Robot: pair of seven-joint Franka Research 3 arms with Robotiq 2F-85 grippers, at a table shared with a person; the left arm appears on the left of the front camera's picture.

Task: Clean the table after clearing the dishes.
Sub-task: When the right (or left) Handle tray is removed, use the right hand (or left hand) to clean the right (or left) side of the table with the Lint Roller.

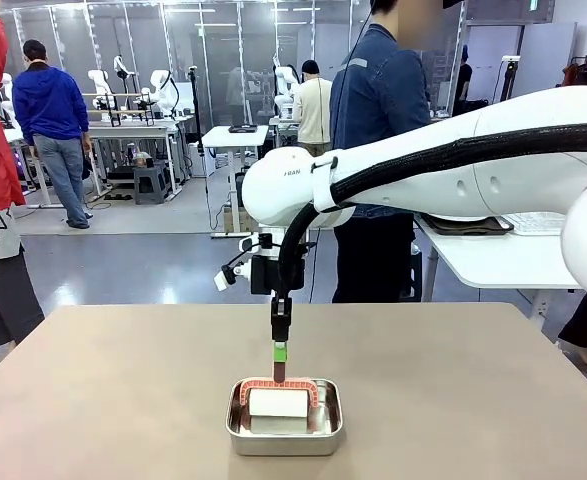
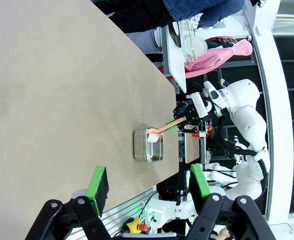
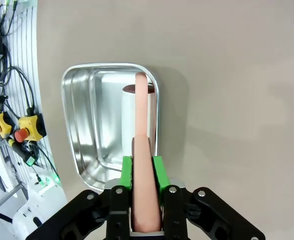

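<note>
My right pincer [image 3: 145, 172] is clenched on a salmon-pink straight handle [image 3: 140, 115], green pads pressed to its two sides, fingers pointing straight down. The handle belongs to a white roller [image 3: 128, 125] that sits inside a small rectangular steel pan [image 3: 81, 125]. Whether the roller rests on the pan floor or hangs just above it, I cannot tell. The pan stands on the table [image 1: 123, 380], at the middle of its width and close to my near edge. The beige-brown top around the pan is bare. My left pincer [image 2: 149, 184] is released, its green pads [image 2: 97, 184] spread wide with nothing between them. It hangs in the air above the near edge of the table, well apart from the pan, and touches nothing. At the far side of the table a person [image 1: 378, 100] in a dark blue jacket stands just beyond the edge, beside a white table [image 1: 503, 262].
</note>
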